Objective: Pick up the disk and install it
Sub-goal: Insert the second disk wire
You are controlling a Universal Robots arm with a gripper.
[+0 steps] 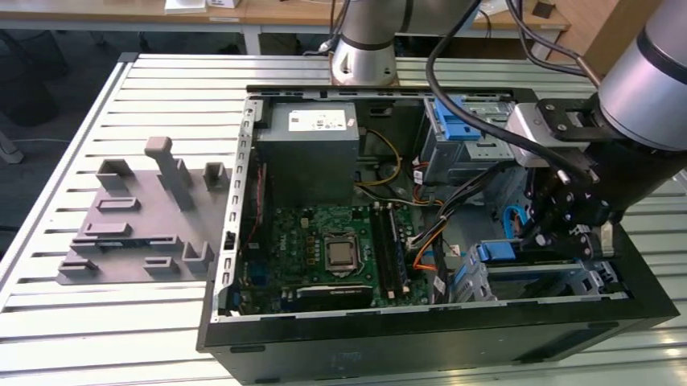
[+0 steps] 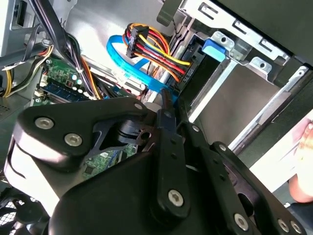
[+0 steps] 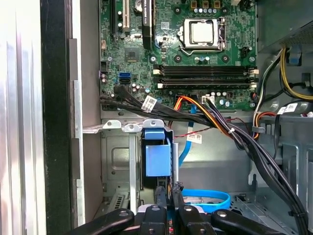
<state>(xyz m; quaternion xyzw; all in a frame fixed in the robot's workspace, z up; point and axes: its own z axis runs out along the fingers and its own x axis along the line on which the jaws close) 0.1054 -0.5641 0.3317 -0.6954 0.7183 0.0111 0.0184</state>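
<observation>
Black linkage of my gripper (image 2: pixel 168 105) fills the second wrist view's foreground, fingers nearly closed beside the grey drive cage (image 2: pixel 234 93). First wrist view: my fingertips (image 3: pixel 161 193) pinch the disk (image 3: pixel 157 159) on edge in the cage slot. Exterior view: my gripper (image 1: pixel 553 241) sits just above the cage.

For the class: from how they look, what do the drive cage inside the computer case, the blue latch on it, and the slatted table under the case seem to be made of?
Drive cage: seemingly bare sheet metal, dull grey, with punched holes and folded edges.
Blue latch: probably moulded plastic, with even, matte colour and rounded corners.
Slatted table: likely aluminium profile, pale silver with a soft sheen and long straight grooves.
</observation>
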